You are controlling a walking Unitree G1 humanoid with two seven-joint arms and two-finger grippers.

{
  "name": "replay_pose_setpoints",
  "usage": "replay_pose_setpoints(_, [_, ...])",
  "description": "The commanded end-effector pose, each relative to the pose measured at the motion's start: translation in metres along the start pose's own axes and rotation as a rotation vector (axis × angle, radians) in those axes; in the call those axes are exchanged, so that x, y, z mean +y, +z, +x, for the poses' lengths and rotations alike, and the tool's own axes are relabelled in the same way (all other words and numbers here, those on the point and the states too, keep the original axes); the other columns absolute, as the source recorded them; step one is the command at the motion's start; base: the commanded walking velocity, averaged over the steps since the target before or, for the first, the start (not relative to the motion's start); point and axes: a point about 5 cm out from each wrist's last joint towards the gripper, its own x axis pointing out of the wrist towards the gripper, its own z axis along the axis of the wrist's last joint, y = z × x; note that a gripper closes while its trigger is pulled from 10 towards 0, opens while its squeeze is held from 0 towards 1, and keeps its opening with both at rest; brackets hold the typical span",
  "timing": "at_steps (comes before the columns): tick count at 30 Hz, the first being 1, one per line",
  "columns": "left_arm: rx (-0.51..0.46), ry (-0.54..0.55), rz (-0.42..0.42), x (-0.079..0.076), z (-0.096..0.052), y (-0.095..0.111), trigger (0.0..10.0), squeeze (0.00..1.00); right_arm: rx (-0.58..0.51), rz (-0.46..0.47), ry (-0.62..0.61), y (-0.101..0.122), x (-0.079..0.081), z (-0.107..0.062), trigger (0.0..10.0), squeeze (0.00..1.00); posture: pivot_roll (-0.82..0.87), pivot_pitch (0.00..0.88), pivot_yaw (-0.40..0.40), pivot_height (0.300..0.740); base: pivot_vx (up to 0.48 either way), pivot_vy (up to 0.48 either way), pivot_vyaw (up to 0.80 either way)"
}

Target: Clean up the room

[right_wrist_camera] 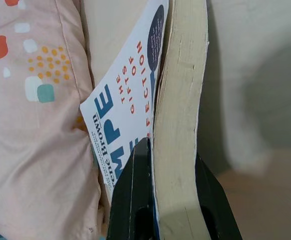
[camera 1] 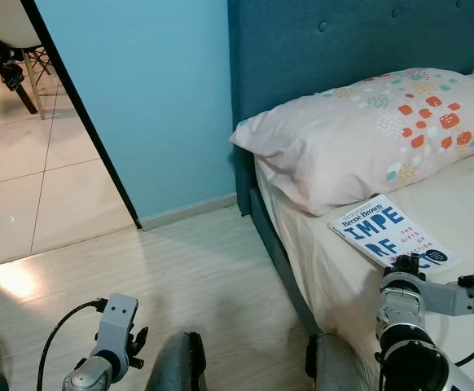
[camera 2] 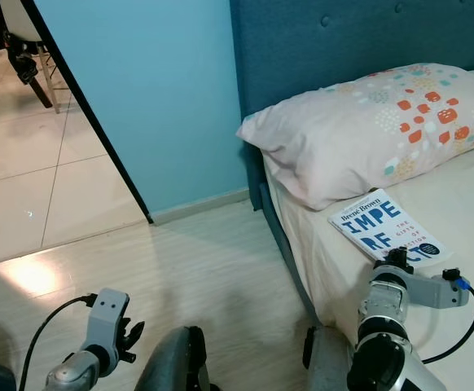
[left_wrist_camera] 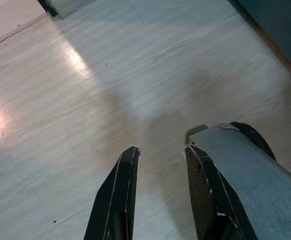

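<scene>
A bed (camera 1: 465,204) fills the right of the frame, with a pillow (camera 1: 359,134) across its upper part. A book (camera 1: 390,231) lies on the bed just below the pillow. Floor (camera 1: 188,277) spreads lower left; a doorway (camera 1: 25,122) opens upper left.

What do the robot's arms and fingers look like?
Both arms are silver metal with rounded joints. The left arm has a black cable looping off it. The right arm has a black cable with a blue tip. Each gripper has two long black fingers.
</scene>
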Motion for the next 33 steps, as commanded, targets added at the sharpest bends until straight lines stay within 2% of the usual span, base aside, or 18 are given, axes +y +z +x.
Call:
replay_pose_setpoints(1, [0.029,-0.009,0.007,-0.001,-0.003,-0.007,10.0,0.0,0.008,-0.013,-0.102,-0.003,-0.023,-0.007,10.0,0.0,0.09,0.222,0.057,0.575,0.0,0.0,0.0])
replay_pose_setpoints(6, [0.026,-0.014,0.008,-0.002,-0.002,-0.006,10.0,0.0,0.034,-0.016,-0.102,-0.011,-0.022,-0.009,10.0,0.03,0.09,0.217,0.053,0.575,0.0,0.0,0.0])
replay_pose_setpoints(7, [0.025,-0.014,0.009,-0.003,-0.002,-0.006,10.0,0.0,0.047,-0.015,-0.089,-0.014,-0.019,-0.009,10.0,0.84,0.09,0.215,0.052,0.575,0.0,0.0,0.0])
replay_pose_setpoints(8, [0.026,-0.013,0.009,-0.002,-0.002,-0.007,10.0,0.0,0.055,-0.015,-0.083,-0.016,-0.017,-0.009,10.0,1.0,0.09,0.212,0.051,0.575,0.0,0.0,0.0])
replay_pose_setpoints(18, [0.03,-0.017,0.021,-0.003,-0.002,-0.007,10.0,0.0,0.053,-0.062,-0.107,-0.013,-0.015,-0.007,10.0,1.0,0.07,0.194,0.029,0.575,0.0,0.0,0.0])
replay_pose_setpoints(25, [0.039,-0.024,0.028,-0.001,-0.003,-0.009,10.0,0.0,0.02,-0.145,-0.062,-0.011,-0.002,-0.006,10.0,1.0,0.04,0.182,0.01,0.575,0.0,0.0,0.0])
replay_pose_setpoints(28, [0.053,-0.034,0.039,-0.002,-0.004,-0.011,10.0,0.0,0.01,-0.187,-0.088,-0.008,-0.005,-0.01,10.0,1.0,0.01,0.17,0.013,0.575,0.0,0.0,0.0])
replay_pose_setpoints(31, [0.079,-0.082,0.116,-0.007,-0.004,-0.014,10.0,0.0,0.077,-0.279,-0.154,-0.022,-0.019,-0.026,10.0,1.0,-0.01,0.16,0.018,0.575,0.0,0.0,0.0])
replay_pose_setpoints(33, [0.079,-0.082,0.116,-0.007,-0.004,-0.014,10.0,0.0,0.077,-0.279,-0.154,-0.022,-0.019,-0.026,10.0,1.0,-0.01,0.16,0.018,0.575,0.0,0.0,0.0])
